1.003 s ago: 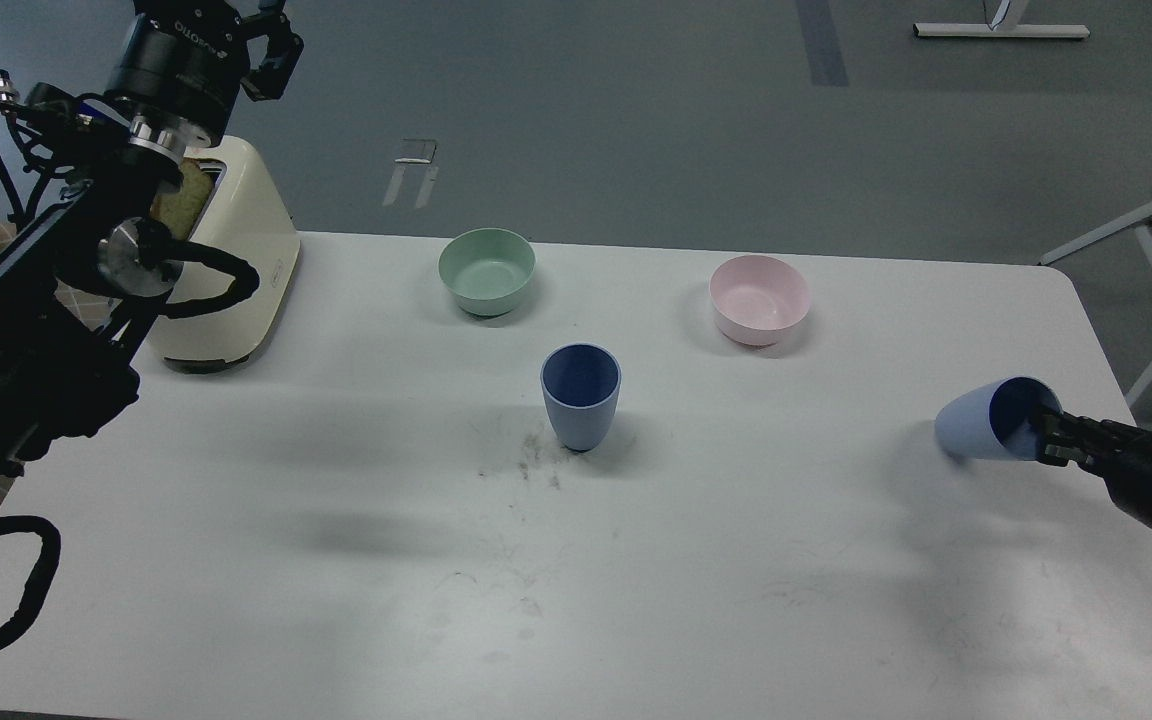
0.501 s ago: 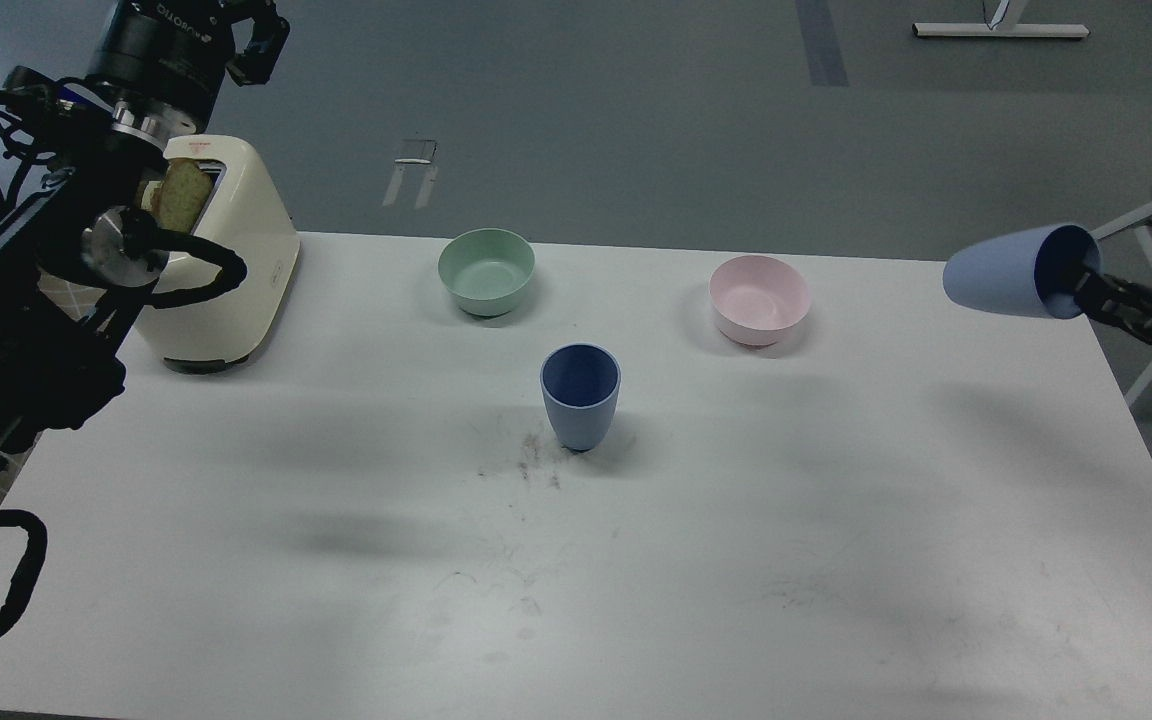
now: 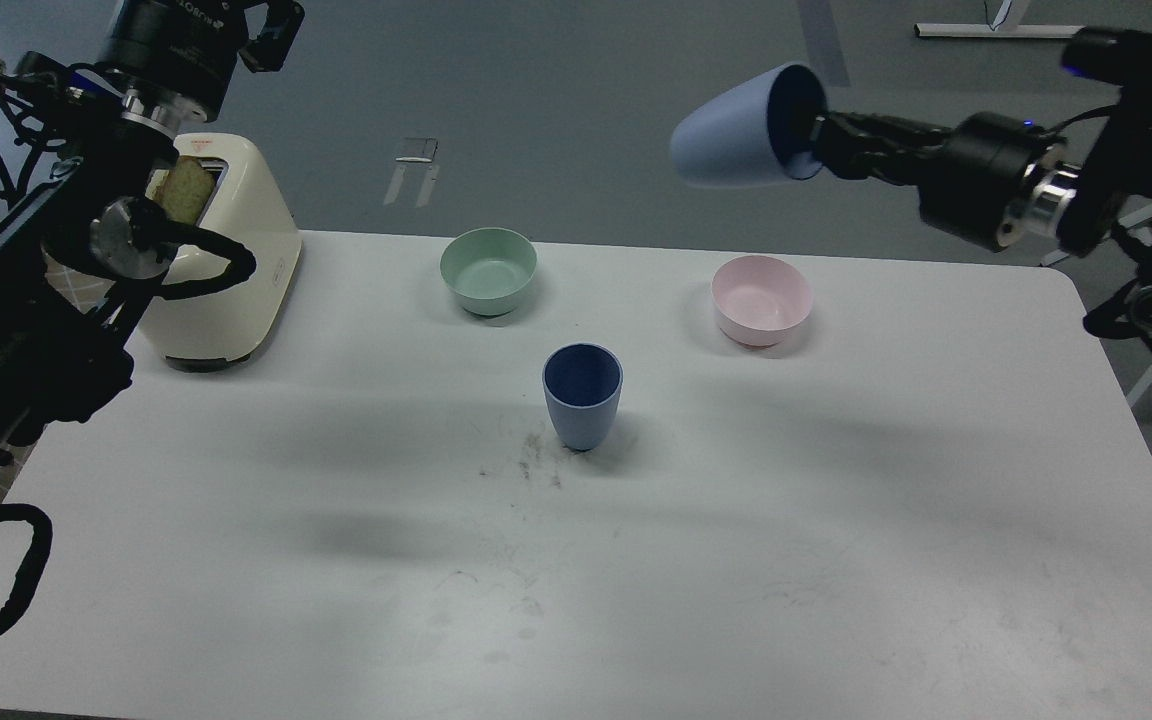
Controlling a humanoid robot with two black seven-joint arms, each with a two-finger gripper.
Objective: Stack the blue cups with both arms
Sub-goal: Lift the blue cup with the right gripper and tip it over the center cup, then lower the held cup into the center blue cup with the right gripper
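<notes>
One blue cup [image 3: 582, 395] stands upright near the middle of the white table [image 3: 836, 540]. My right gripper [image 3: 816, 140] is shut on the rim of the second blue cup [image 3: 736, 132], holding it on its side high above the table, its base pointing left and its mouth toward the arm. This held cup hangs above the pink bowl, up and to the right of the standing cup. My left gripper [image 3: 271, 40] is raised at the top left above the toaster, far from both cups; its fingers run out of the frame.
A mint-green bowl [image 3: 488, 268] and a pale pink bowl [image 3: 762, 298] sit at the back of the table. A cream toaster [image 3: 226, 270] with a slice of bread stands at the back left under my left arm. Dark scuffs mark the table by the standing cup.
My right arm has lifted the held cup from low at the table's right edge, up and to the left, to high above the pink bowl. The left arm has barely shifted. The standing cup has not moved.
</notes>
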